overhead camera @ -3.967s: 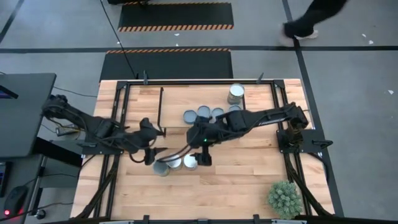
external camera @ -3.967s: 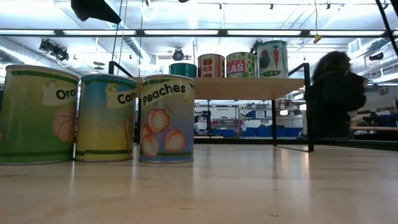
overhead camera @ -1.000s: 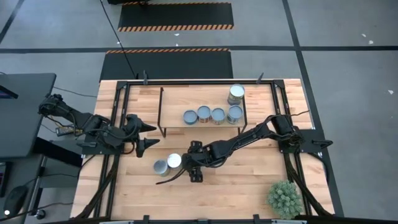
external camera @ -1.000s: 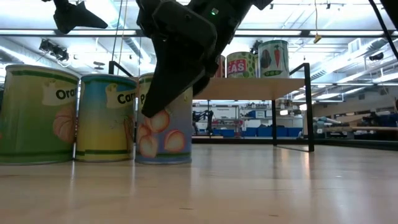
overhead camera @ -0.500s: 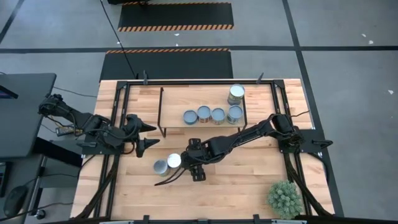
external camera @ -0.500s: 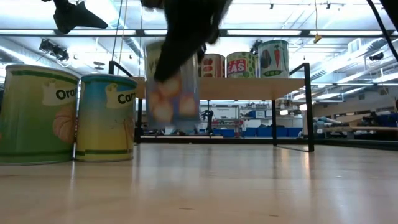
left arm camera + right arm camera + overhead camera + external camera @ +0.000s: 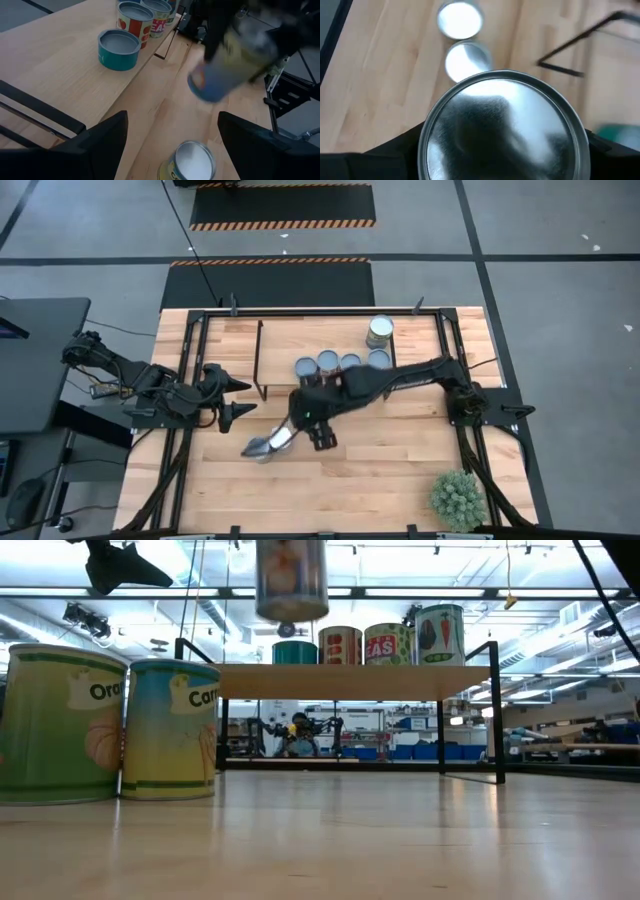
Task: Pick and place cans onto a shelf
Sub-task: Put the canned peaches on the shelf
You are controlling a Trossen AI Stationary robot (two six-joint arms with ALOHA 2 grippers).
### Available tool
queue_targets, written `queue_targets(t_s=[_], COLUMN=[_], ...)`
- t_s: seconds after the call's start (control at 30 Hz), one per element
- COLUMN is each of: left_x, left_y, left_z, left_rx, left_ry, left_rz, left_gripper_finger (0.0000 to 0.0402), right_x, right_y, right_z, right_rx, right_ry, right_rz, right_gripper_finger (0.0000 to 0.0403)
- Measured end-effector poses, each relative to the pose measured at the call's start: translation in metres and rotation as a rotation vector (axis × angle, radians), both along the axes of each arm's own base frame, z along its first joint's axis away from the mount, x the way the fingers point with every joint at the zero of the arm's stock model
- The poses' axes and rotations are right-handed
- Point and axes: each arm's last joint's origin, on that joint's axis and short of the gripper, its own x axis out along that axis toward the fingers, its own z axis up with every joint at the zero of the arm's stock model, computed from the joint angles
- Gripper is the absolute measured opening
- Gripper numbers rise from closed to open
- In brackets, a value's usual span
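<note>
The right fingers [image 7: 502, 165] are clamping a stiff, light, likely slippery can [image 7: 502, 127] by its sides, while the left fingers [image 7: 170, 145] are waiting open and empty.

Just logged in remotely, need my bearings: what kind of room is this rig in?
Probably a robotics lab or workshop: hazard-striped floor mats, taped lines on the floor, and workbenches with equipment beyond the table.

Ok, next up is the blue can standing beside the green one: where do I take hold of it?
Take the blue can by its round side wall, about mid-height, probably coming from the side away from the green can. It stands upright, and the green can sits close against its other side, so fingers would hardly fit between them.
</note>
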Motion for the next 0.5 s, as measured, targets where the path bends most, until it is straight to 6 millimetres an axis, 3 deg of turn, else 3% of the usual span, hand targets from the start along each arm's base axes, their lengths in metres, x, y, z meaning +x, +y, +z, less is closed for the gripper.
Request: queue_targets(t_s=[0.3,0.5], left_x=[0.000,0.000], left_y=[0.000,0.001], left_z=[0.000,0.000], left_rx=[-0.022,-0.009], left_ry=[-0.005,-0.018], left_rz=[0.014,0.055], left_gripper_finger=[0.0313,0.0313], right_x=[-0.035,-0.060], right_y=[-0.059,-0.107], right_z=[0.068,0.097], right_rx=[0.017,-0.041], right_ry=[-0.192,-0.265], right_rz=[-0.106,-0.157], right_gripper_finger=[0.0317,0.0317])
